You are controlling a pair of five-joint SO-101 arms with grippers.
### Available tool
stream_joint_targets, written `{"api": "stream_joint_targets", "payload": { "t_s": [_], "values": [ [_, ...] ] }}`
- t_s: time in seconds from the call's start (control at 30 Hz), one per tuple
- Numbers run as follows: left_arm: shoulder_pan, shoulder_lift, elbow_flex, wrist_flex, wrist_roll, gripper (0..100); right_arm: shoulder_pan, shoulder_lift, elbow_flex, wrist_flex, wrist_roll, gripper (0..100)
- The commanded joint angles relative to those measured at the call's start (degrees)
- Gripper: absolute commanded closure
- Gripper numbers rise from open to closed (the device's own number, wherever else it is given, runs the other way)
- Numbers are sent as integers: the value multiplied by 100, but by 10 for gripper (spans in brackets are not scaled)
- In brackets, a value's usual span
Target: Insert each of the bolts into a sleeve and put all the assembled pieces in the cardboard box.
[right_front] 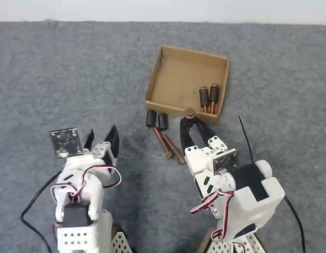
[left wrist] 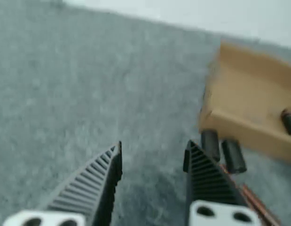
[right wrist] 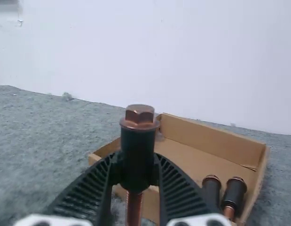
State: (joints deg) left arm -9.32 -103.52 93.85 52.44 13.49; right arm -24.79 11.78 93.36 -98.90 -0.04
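My right gripper [right_front: 192, 125] [right wrist: 136, 165] is shut on an upright assembled piece [right wrist: 137, 150], a black sleeve with a copper bolt through it and the bolt head [right_front: 190, 113] on top. It stands just in front of the near wall of the cardboard box [right_front: 173, 108] [right wrist: 206, 141]. Two assembled pieces [right_front: 208, 98] [right wrist: 223, 192] lie in the box's right corner. Two black sleeves [right_front: 156, 120] [left wrist: 221, 149] lie outside the box, with two loose copper bolts near them, separate from the sleeves. My left gripper [right_front: 103, 138] [left wrist: 154, 155] is open over bare carpet, left of them.
Everything sits on grey carpet [right_front: 73, 79]. A pale wall [right wrist: 183, 56] rises behind the box. A black cable [right_front: 247, 139] runs along the right arm's side.
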Motion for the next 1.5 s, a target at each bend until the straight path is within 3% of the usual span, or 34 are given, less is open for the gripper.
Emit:
{"api": "stream_joint_targets", "payload": {
  "t_s": [0.0, 0.4, 0.5, 0.6, 0.9, 1.13, 1.47],
  "values": [
    [-9, -35, 277, 79, 0, 798, 268, -312, 44, -136, -18, 993],
    [-18, -26, 268, 695, -18, 799, 655, -321, -695, -145, 9, 993],
    [-18, -26, 268, 695, -26, 865, 716, -321, -1029, -136, 9, 993],
    [-18, -26, 268, 695, -26, 995, 716, -321, -1336, -101, 18, 993],
    [-220, -26, 268, 695, -35, 989, 716, -321, -2418, 57, 18, 993],
    [-343, -26, 268, 695, -26, 989, 725, -875, -3103, 1886, 18, 993],
    [-343, -26, 268, 844, -26, 989, 716, -2703, -3842, 5780, 18, 993]
  ]
}}
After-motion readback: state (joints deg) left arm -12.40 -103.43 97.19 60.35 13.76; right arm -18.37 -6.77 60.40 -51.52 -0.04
